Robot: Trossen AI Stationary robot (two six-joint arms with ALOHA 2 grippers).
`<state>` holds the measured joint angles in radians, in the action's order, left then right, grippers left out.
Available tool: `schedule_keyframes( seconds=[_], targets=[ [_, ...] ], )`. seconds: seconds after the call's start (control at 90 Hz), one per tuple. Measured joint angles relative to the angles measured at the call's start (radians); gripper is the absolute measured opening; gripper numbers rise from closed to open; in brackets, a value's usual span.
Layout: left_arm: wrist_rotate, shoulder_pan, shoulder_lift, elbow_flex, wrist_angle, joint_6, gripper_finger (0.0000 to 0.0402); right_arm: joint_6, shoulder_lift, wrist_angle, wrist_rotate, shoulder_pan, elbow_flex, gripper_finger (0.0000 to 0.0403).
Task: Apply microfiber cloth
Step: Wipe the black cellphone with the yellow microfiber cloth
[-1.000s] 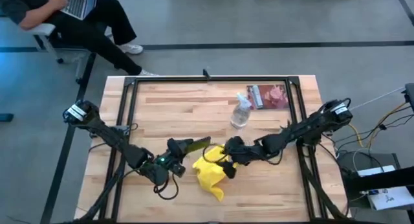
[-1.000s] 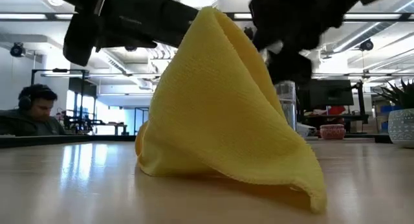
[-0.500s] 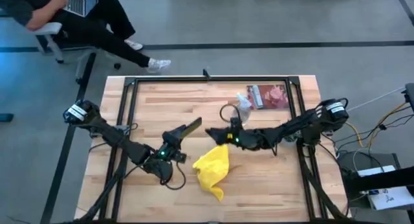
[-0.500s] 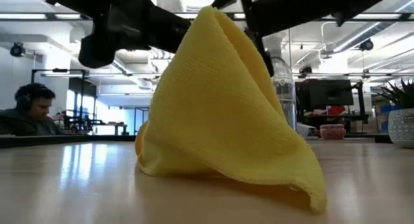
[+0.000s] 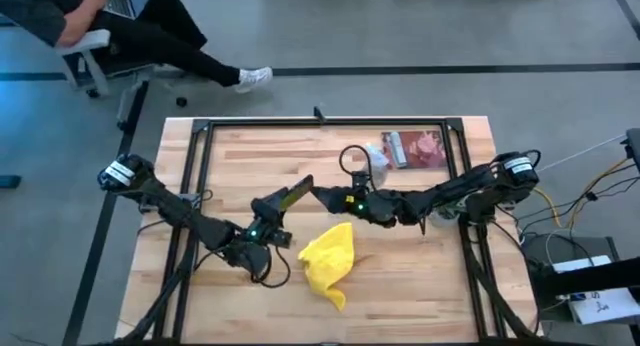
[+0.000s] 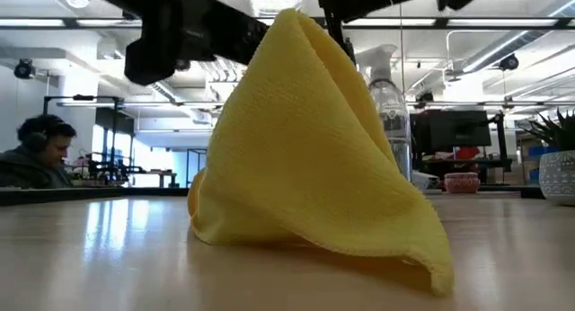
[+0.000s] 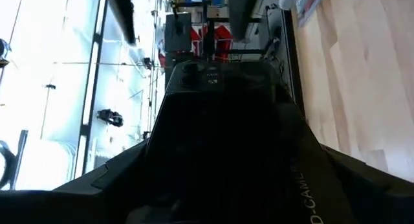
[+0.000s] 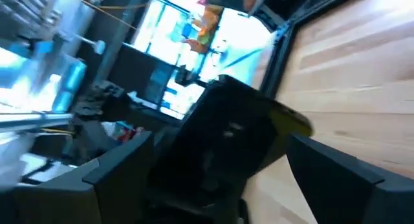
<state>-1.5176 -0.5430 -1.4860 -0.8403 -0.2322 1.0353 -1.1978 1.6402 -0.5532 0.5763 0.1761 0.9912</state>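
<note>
While both arms hang above the middle of the tabletop (image 5: 300,156), the microfiber cloth (image 5: 330,261) lies crumpled on the wood toward the near edge, heaped into a peak, its long axis running roughly from far to near. It is not held by anything. The left gripper (image 5: 293,195) seems to be closed on a dark flat phone (image 5: 297,194), just beyond the cloth. The right gripper (image 5: 325,198) points at that phone from the other side; whether it is open I cannot tell. It looks slightly nearer to the cloth's peak. Behind stand a spray bottle (image 5: 375,166) and a printed packet (image 5: 413,148), well apart from the cloth and not in the way.
</note>
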Motion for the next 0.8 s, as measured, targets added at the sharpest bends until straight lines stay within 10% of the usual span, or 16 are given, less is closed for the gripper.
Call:
schedule_keyframes(
  seconds=[0.311,0.589,0.8],
  targets=[
    [-0.004,0.000,0.000,-0.049,0.004,0.002,0.0316,0.069,0.000,0.255,-0.064,0.000,0.133,0.0339],
    [-0.002,-0.003,0.000,-0.049,0.021,0.003,0.0316,0.374,0.000,0.367,-0.441,0.003,0.294,0.0338],
    [0.017,-0.047,0.000,-0.048,0.094,0.005,0.0316,0.513,-0.001,0.738,-0.467,0.036,0.414,0.0339]
  ],
)
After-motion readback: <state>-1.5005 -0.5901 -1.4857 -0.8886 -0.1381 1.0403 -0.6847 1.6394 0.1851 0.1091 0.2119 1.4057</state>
